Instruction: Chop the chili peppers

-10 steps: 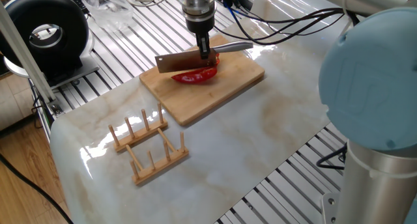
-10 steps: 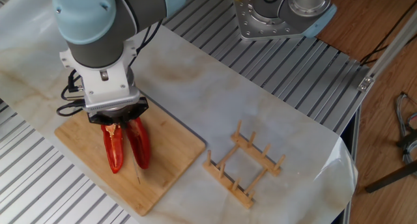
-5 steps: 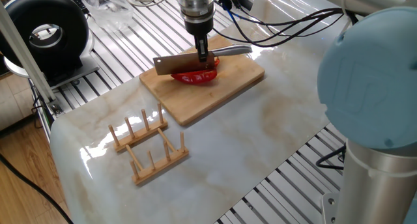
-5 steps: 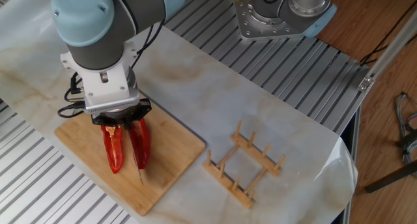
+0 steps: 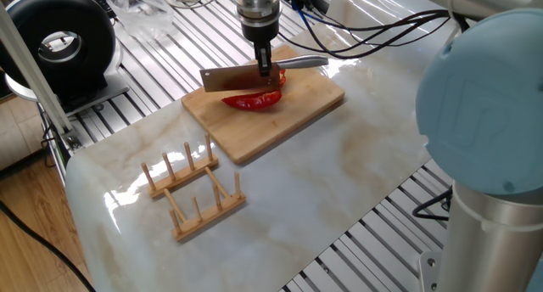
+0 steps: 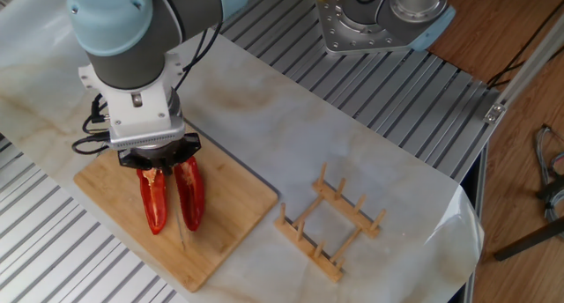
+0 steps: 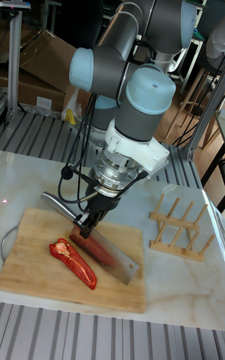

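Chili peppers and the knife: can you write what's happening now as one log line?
gripper: shut on cleaver | chili peppers: two whole halves on cutting board | blade: between the two halves, contact unclear | rack: aside

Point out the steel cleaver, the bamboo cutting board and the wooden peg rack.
steel cleaver (image 5: pixel 239 79), one fixed view, blade face.
bamboo cutting board (image 6: pixel 236 204), the other fixed view, bare right part.
wooden peg rack (image 7: pixel 177 232), tall fixed view, base rail.

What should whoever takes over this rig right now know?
Gripper: shut on the cleaver, blade held between the peppers.
Peppers: two long red halves side by side on the cutting board, one left of the blade, one right of it.
Done: no cut pieces visible; both halves look whole.
Left: all the chopping.
A wooden rack stands off the board, clear of the work.
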Controlling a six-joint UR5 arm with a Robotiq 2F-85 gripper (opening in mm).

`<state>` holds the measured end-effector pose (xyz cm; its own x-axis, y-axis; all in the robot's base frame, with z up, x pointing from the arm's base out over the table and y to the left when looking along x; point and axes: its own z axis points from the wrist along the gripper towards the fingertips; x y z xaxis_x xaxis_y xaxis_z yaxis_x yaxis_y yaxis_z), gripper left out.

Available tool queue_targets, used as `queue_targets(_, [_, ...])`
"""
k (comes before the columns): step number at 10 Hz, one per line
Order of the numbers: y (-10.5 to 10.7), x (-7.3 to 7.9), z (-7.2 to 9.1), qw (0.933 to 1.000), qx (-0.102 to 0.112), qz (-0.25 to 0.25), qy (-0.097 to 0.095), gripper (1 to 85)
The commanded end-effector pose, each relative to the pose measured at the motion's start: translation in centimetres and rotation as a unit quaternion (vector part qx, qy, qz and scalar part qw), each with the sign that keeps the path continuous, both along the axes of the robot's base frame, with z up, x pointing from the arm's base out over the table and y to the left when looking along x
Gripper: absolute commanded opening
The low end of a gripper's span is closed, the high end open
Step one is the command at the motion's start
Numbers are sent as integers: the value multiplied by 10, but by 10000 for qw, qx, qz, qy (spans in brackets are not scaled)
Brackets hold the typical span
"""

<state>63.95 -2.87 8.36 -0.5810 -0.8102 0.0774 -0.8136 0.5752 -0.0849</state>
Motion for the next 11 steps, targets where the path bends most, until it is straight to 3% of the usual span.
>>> queue_targets(1, [3,3,-10,9997,214,-97,-44,13])
queue_targets(6, [17,-13,-11,9987,435,-199,182,13])
queue_targets(11, [29,-24,-8,9984,426,-288,236,13])
